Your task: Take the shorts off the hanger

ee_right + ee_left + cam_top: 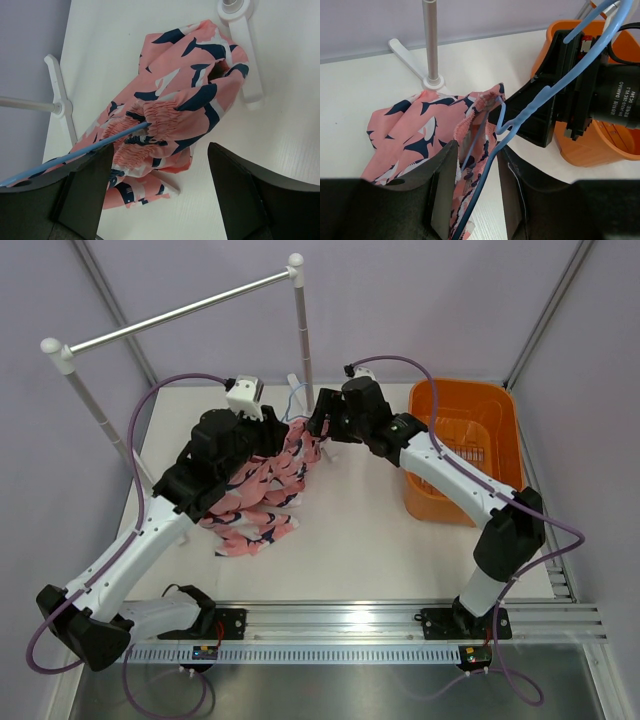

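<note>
Two arms meet at the far middle of the table [380, 550], close to the right-hand post of the clothes rail [180, 312]. I read the state as follows.

Left gripper [477, 150]: the jaws are drawn partway in, pinching the hanger [115, 136] wire together with a fold of gathered waistband. From that grip the wire rises clear of the table toward the right arm's wrist. Its hook end sits at the top of the left wrist view.

Right gripper [161, 150]: the fingers are spread wide, with nothing between the pads. It hangs above the shorts [262, 495], pointing down at the waistband. The wire runs just by the finger on the left of the right wrist view — I cannot tell whether the two touch.

The shorts are on the hanger. The wire enters the elastic waistband, which is bunched and lifted off the surface. The rest of the fabric lies crumpled on the table left of centre, partly under the left forearm. In the right wrist view the far edge of the fabric reaches the white foot [252, 92] of the rail post and appears to rest against it.

Orange basket [460, 387]: it stands at the far right of the table — well apart from the shorts, with the right arm stretched over its near part.
</note>
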### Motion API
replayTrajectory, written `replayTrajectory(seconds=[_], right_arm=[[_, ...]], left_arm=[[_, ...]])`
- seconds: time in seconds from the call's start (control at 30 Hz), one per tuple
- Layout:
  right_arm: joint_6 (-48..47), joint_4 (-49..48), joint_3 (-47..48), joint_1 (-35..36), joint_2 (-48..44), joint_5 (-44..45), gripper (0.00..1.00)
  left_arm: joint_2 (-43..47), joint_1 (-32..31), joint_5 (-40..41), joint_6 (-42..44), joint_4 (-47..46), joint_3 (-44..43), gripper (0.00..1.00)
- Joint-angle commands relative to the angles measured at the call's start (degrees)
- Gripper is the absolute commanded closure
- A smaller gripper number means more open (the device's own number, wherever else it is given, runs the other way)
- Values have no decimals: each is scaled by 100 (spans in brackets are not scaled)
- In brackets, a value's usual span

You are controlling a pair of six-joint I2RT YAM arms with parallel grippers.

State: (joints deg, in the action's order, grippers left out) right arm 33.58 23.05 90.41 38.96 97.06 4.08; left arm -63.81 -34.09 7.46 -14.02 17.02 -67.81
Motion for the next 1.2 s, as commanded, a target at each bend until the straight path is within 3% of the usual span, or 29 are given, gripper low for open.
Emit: replayTrajectory(seconds=[0.0,0.3,0.4,0.43,0.53,0.57,0.77,1.17], right_arm=[[157,-108,398,41,173,383,19],[113,130,565,42,507,665,32],[149,104,548,50,525,708,44],[166,95,539,50,534,717,54],[131,130,565,42,542,761,66],[114,182,591,42,551,805,74],[-203,709,1022,-37,604,1367,96],[-458,1237,1725,-530,964,1105,100]], left_arm=[[176,-28,-96,-57,-419,-118,100],[167,-28,-114,-57,-410,-145,100],[185,-28,-105,-66,-401,-145,100],[194,-28,-96,-66,-409,-136,100],[211,-28,-43,-57,-375,-171,100],[203,-28,0,-48,-331,-180,100],[325,-28,132,5,-23,-312,100],[826,-37,124,75,180,-259,100]])
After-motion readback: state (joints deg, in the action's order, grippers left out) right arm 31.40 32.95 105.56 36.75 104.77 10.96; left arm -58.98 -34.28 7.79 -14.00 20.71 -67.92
